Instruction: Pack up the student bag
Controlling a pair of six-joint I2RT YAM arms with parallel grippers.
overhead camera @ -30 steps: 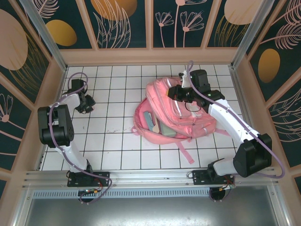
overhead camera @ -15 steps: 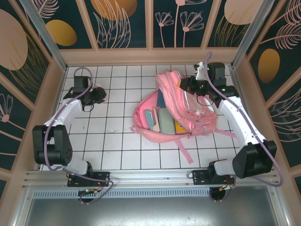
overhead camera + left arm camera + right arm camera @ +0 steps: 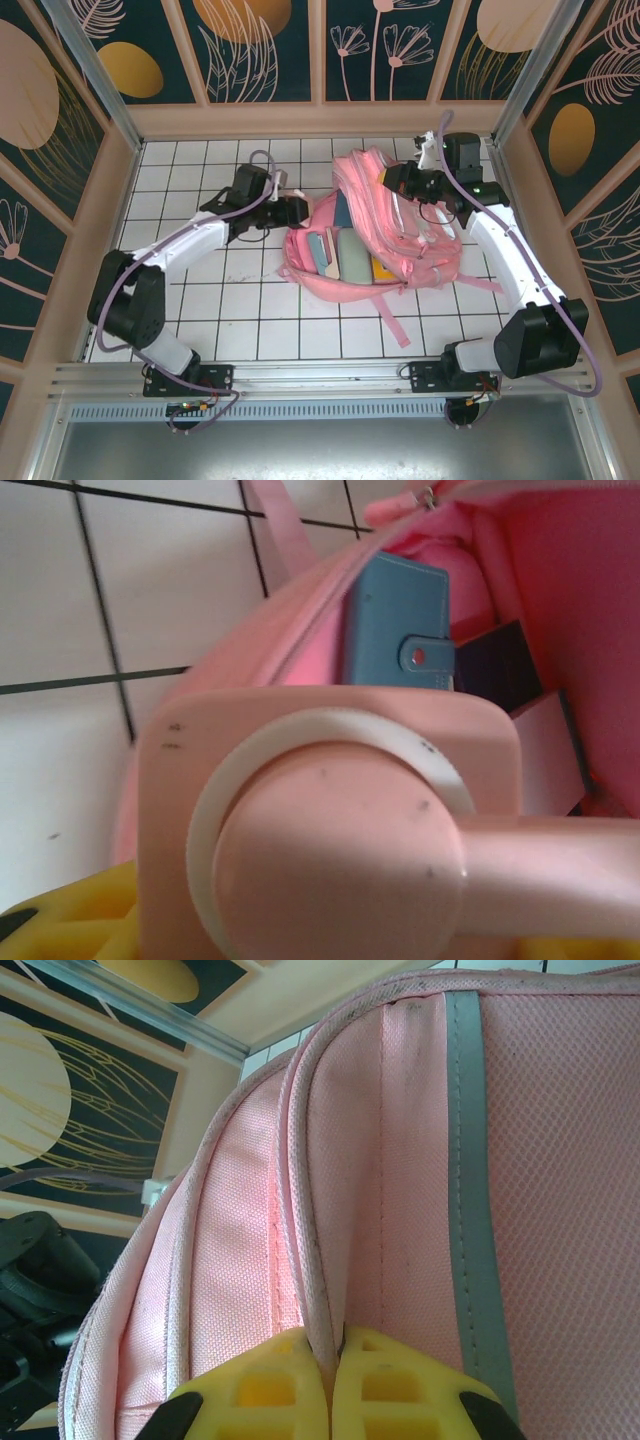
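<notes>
Left wrist view: a pink object (image 3: 330, 830) with a white ring blocks most of the frame, and we cannot tell what it is. Only slivers of the left gripper's (image 3: 292, 210) yellow fingers (image 3: 60, 925) show at its sides, closed partway on it. Left arm stretched right across the table (image 3: 240, 290), gripper at the open left mouth of the bag (image 3: 410, 250). Right arm reaches forward, right gripper (image 3: 335, 1380) pinched tight on a seam of the bag's raised far edge. Bag lies mid-table. Count: one bag, two arms. Inside we make out at least five items, one a blue wallet (image 3: 395, 630); the rest are too small to name.
</notes>
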